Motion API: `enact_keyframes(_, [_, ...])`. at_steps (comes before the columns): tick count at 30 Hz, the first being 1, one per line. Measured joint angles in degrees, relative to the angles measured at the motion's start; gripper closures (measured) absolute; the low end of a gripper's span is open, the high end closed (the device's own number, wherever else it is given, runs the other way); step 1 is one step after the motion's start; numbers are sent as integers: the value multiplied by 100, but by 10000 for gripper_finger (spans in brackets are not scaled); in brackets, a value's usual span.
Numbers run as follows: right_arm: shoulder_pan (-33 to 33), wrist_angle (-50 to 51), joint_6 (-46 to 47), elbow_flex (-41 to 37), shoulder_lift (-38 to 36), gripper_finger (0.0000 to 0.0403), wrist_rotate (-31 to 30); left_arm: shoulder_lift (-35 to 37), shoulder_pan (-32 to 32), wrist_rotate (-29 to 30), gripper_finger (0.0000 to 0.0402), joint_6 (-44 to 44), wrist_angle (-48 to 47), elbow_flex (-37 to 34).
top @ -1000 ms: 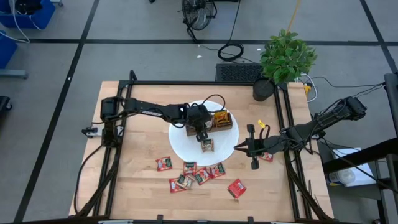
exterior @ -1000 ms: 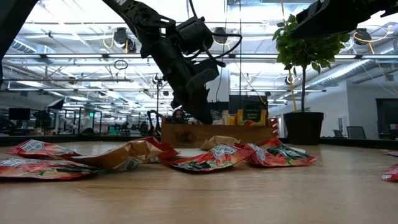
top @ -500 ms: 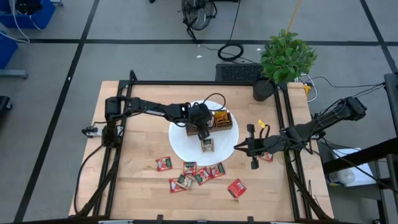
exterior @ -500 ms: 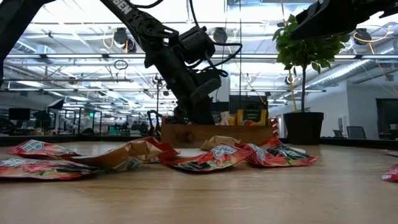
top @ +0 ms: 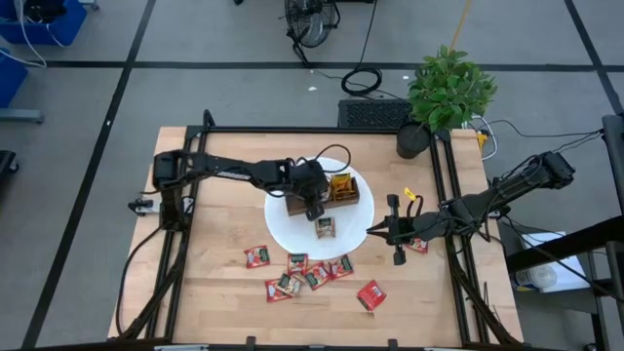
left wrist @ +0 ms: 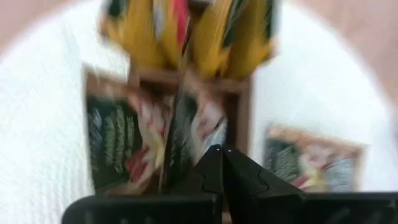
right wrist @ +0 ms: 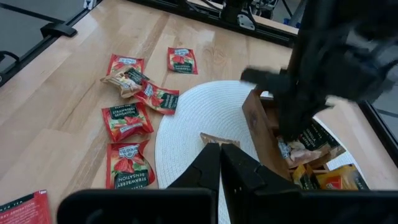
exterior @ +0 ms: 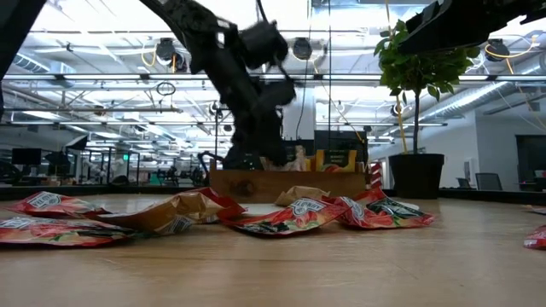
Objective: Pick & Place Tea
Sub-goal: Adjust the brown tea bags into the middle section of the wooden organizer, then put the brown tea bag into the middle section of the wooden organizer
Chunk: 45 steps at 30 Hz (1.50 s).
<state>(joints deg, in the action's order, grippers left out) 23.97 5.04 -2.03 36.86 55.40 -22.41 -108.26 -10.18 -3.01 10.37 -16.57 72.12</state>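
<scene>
Two tools pinched empty, left tool (top: 313,207) over tray (top: 336,198), right tool (top: 373,232) at mat's edge

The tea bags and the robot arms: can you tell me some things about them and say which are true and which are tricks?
1. The wooden tray sits on a round white mat. True.
2. The left gripper is over the tray. True.
3. All the tea bags are in the tray. False: a bunch of red tea bags lie on the bare table, and a tan one lies on the mat.
4. The right gripper is holding a tea bag. False: it is shut on nothing, at the mat's right edge.
5. A potted plant stands at the table's far right corner. True.
</scene>
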Motion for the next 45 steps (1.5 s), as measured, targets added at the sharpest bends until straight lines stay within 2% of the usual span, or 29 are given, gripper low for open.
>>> enact_keyframes(5, [0,-1,3,0,0,399,2,320,89,299,378,-135,-53,11])
enact_keyframes(9, [0,14,3,0,0,399,2,445,197,168,363,-171,-68,12])
enact_keyframes(13, [0,74,5,0,0,399,2,430,579,-345,314,-246,-138,11])
enact_keyframes(15, [0,105,5,0,0,399,2,433,902,-359,276,-352,-140,12])
enact_keyframes(21, [0,103,5,0,0,399,2,425,1792,1090,163,-229,-172,13])
enact_keyframes(24, [0,76,41,0,0,399,2,205,1943,1396,132,-36,-114,22])
enact_keyframes(31, [2,12,136,0,4,399,4,-595,1846,1489,119,-3,-30,107])
enact_keyframes(38, [2,-3,109,0,2,399,4,-988,1708,1516,119,-164,23,478])
enact_keyframes(45, [2,1,100,-2,2,399,4,-1313,1502,1089,125,47,-102,620])
